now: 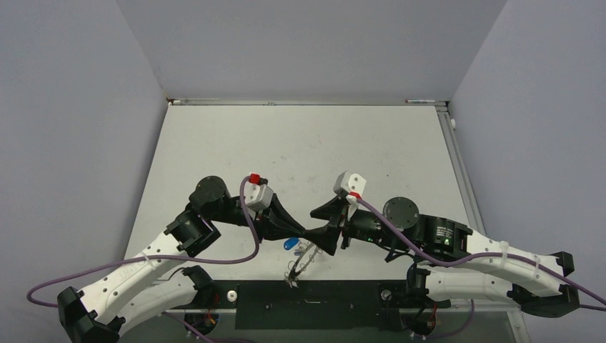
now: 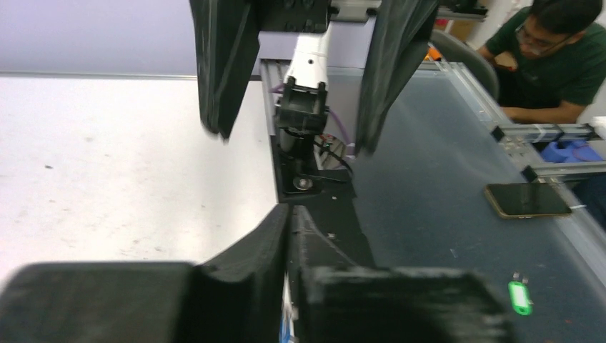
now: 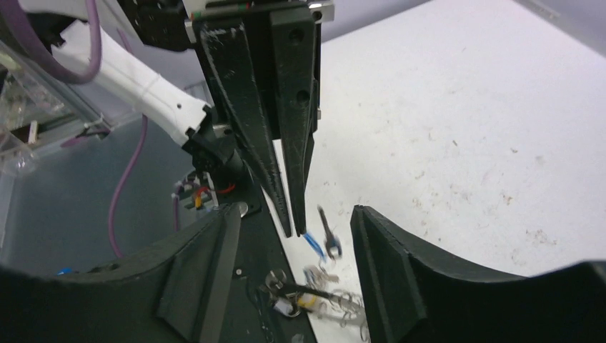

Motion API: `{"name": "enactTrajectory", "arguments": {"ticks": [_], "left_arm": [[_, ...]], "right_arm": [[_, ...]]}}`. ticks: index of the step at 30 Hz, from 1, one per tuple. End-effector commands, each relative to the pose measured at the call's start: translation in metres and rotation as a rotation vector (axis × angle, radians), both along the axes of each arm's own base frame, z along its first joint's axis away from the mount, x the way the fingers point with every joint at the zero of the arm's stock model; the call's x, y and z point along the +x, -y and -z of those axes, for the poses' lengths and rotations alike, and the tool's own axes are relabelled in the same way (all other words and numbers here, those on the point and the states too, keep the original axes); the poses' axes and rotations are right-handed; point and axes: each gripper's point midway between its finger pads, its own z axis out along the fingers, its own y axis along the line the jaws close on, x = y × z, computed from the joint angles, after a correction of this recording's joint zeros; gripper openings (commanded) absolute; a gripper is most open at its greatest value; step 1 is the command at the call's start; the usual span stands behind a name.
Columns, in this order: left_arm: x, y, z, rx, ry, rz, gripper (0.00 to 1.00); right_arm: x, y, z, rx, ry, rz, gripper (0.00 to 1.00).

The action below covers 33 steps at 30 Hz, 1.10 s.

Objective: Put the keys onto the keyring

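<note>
Left pincer (image 3: 294,230) is sitting pressed together, blue-headed key (image 3: 312,244) right at its tip, can't tell if I'm gripping it. Right pincer (image 1: 323,232) is hanging apart. Keyring (image 3: 341,304) is lying bottom centre of my right wrist view.

Claws: two, the left claw (image 3: 296,227) and the right claw (image 1: 321,232)
Keyring (image 1: 309,259): one
Keys (image 3: 314,300): one blue-headed key (image 3: 312,243) apart; bunch too tangled, perhaps four
Phone (image 2: 529,200): one
Green tag (image 2: 520,296): one
Person (image 2: 557,57): one

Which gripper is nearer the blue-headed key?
Left. The left gripper is shut with the blue-headed key at its fingertips; the right gripper stands open around it, not touching.
</note>
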Motion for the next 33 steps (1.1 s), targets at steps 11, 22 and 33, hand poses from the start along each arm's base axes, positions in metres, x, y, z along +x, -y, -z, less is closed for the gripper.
{"name": "enactTrajectory", "arguments": {"ticks": [11,22,33], "left_arm": [[0.069,-0.017,-0.013,-0.046,0.078,-0.418,0.0],[0.138,-0.092,0.049,0.221,-0.095,-1.039,0.38],[0.177,-0.22,0.05,0.22,-0.102,-1.716,0.78]], "right_arm": [[0.061,0.058,0.029,-0.026,-0.012,0.473,0.63],[0.068,-0.001,0.159,-0.224,-0.413,0.697,0.61],[0.021,-0.09,0.238,-0.427,-0.625,0.755,0.77]]}}
